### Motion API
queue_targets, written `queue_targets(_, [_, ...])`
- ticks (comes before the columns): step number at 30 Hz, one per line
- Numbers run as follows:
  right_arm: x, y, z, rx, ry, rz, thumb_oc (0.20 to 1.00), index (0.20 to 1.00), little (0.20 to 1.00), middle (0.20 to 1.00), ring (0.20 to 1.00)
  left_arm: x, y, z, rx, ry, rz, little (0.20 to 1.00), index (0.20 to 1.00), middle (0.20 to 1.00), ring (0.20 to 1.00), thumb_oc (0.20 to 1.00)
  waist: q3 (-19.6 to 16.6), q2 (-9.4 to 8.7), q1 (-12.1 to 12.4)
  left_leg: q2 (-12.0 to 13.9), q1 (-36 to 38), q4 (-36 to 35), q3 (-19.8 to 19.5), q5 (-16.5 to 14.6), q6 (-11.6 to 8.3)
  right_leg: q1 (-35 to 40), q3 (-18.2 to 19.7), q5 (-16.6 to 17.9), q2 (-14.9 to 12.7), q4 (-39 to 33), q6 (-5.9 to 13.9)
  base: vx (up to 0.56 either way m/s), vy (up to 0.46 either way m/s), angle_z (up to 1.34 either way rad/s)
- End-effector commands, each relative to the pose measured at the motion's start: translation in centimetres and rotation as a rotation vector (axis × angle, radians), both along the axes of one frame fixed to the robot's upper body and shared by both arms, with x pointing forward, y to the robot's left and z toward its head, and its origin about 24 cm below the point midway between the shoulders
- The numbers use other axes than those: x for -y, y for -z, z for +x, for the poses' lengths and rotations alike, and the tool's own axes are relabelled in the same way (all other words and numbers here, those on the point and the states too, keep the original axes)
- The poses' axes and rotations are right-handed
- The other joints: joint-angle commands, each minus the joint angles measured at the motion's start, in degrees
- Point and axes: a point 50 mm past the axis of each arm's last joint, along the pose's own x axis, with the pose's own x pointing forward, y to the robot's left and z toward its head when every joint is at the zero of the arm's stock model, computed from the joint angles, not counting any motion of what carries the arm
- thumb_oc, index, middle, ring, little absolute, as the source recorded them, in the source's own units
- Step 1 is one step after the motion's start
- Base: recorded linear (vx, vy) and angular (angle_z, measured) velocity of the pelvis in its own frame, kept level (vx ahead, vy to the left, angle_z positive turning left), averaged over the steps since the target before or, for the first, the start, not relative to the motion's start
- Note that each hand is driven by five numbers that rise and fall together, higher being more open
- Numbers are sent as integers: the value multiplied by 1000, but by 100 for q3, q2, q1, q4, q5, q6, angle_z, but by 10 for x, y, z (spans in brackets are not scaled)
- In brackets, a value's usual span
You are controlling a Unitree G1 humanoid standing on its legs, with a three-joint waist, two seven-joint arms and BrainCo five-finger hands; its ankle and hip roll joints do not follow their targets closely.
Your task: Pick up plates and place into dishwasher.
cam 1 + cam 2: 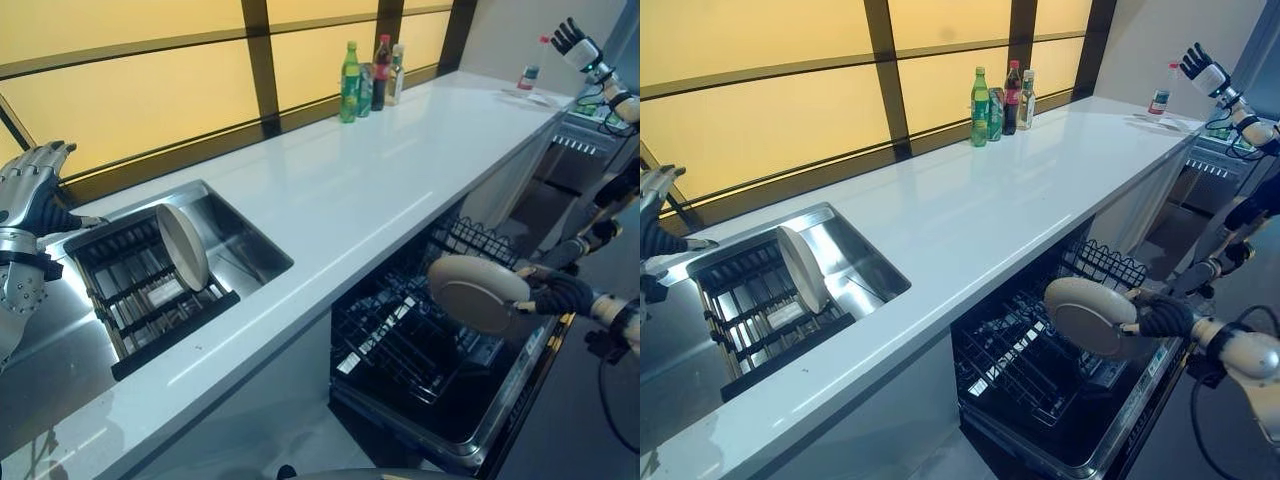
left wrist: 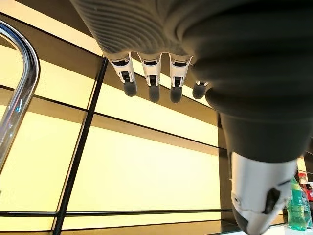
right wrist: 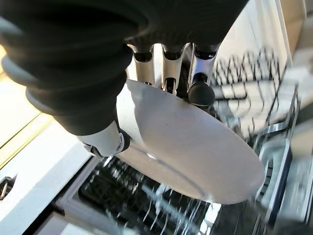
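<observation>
- Gripping a beige plate point(image 1: 472, 291) by its rim, the right hand point(image 1: 556, 293) has fingers point(image 3: 200, 93) and thumb pinched on it above the open dishwasher point(image 1: 420, 370) rack.
- Left hand point(image 1: 28, 215) hangs beside the sink point(image 1: 245, 245), fingers point(image 2: 153, 85) loosely straight, touching nothing.
- Second plate point(image 1: 184, 246) stands on edge in the sink's rack point(image 1: 140, 295).

Behind the held plate point(image 3: 195, 152), the right hand point(image 3: 98, 88) hides most of its fingers point(image 3: 199, 93). The dishwasher rack point(image 3: 146, 205) below that plate is blurred. Beside the sink rack point(image 1: 140, 290), the left hand point(image 1: 25, 215) is cut by the picture's edge. The bottles' point(image 1: 372, 75) labels are too small to tell.
</observation>
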Motion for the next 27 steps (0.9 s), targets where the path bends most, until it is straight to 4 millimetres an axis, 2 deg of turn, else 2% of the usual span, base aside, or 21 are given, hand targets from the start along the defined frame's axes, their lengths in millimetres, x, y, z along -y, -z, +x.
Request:
queue_targets(1, [-21,-6,27,120,-8,93,200,200,200,200,200,14,-25,10,95,43,116,1000,1000,1000,1000,1000,-5,-56,213,-105,251,54,-136,-787,-68,-96,-44,-109,-324,47,527,0,0,0])
queue_targets(3, [-29,17,34,62,11,107,200,200,200,200,200,21,-20,17,77,58,130,1000,1000,1000,1000,1000,14,-27,296,-116,241,54,-182,-790,-68,-82,-102,-119,-344,37,522,6,27,6])
queue_targets(6, [-39,35,42,-5,18,117,200,200,200,200,200,28,-22,25,65,76,146,1000,1000,1000,1000,1000,35,-11,380,-127,220,54,-236,-781,-73,-82,-171,-128,-362,36,516,0,28,6])
queue_targets(11, [-55,58,57,-119,56,145,200,200,200,200,200,42,-28,41,4,106,223,1000,1000,1000,1000,1000,93,36,504,-148,191,54,-333,-763,-78,-76,-279,-139,-389,46,488,-9,36,8])
queue_targets(22, [-67,98,77,-344,159,82,200,200,200,200,200,75,-42,77,-63,162,291,1000,1000,1000,1000,1000,233,202,722,-213,39,54,-505,-712,-69,-182,-352,-131,-436,56,444,-2,64,11])
queue_targets(23, [-66,102,78,-369,182,56,322,322,322,322,322,78,-44,81,-67,163,300,1000,1000,1000,1000,1000,276,227,732,-223,1,54,-525,-701,-66,-217,-344,-126,-438,56,437,-56,74,5])
queue_targets(24, [-65,104,79,-396,204,49,1000,1000,1000,1000,1000,80,-47,83,-73,165,301,1000,1000,1000,1000,1000,317,252,737,-232,-42,54,-540,-689,-67,-254,-333,-120,-441,54,435,-74,87,5])
queue_targets(27, [-61,98,87,-372,261,35,1000,1000,1000,1000,1000,89,-57,91,-62,169,323,1000,1000,1000,1000,1000,482,299,737,-253,-147,54,-584,-651,-63,-360,-306,-90,-451,65,411,-89,59,5])
